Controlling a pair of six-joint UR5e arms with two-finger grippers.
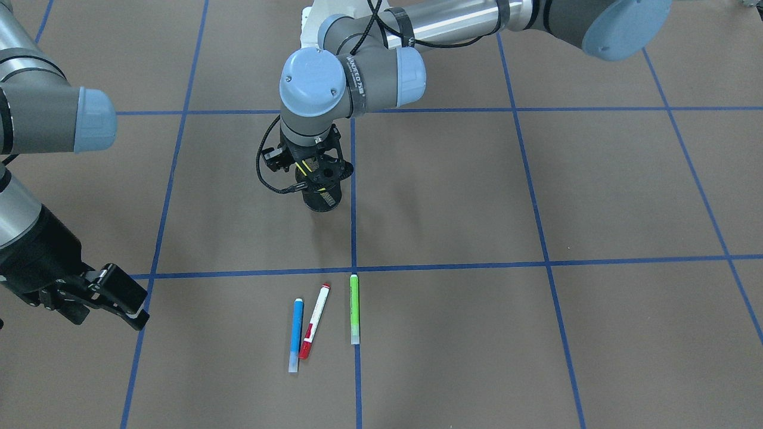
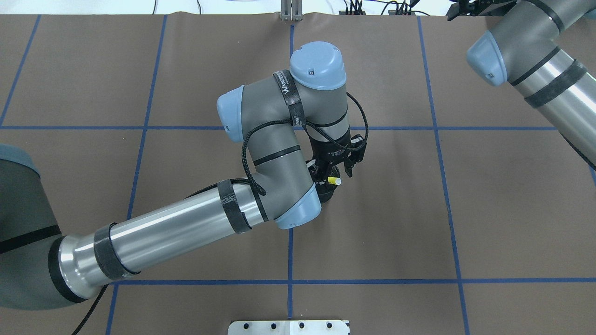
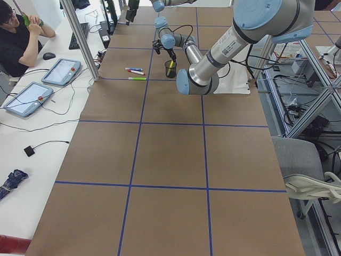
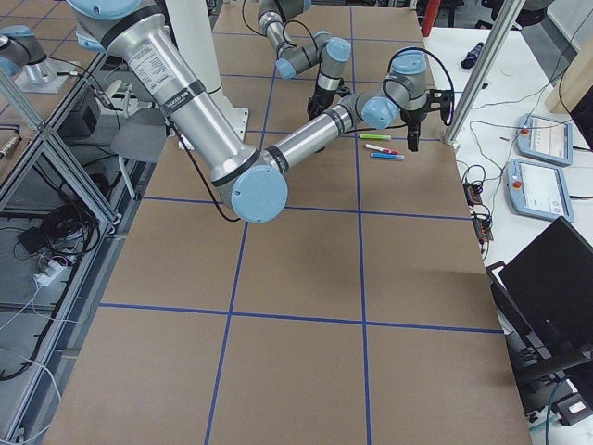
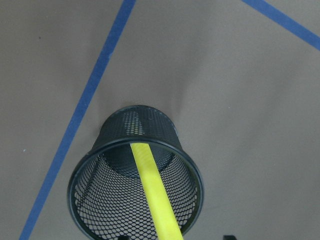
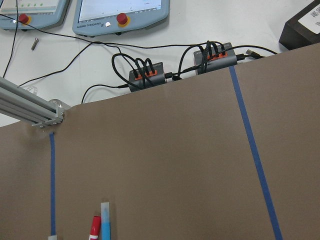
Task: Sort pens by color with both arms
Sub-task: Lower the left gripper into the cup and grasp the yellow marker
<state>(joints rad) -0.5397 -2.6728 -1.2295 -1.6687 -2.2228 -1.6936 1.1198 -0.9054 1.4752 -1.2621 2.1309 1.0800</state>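
My left gripper (image 1: 319,179) hangs right over the black mesh cup (image 1: 322,201) near the table's middle. The yellow pen (image 5: 152,190) leans in the cup (image 5: 100,200), its top (image 2: 334,180) up between the fingers. In the left wrist view the fingertips stand apart on both sides of the pen, so the gripper looks open. The blue pen (image 1: 295,335), the red-and-white pen (image 1: 315,320) and the green pen (image 1: 354,308) lie side by side on the brown table. My right gripper (image 1: 134,313) hovers empty to the side of them and looks open.
Blue tape lines (image 1: 453,266) divide the brown table into squares. Two cable hubs (image 6: 145,77) sit at the table's far edge, with tablets (image 6: 120,15) beyond. An operator (image 3: 16,37) sits past that edge. An aluminium post (image 3: 80,40) stands near the pens.
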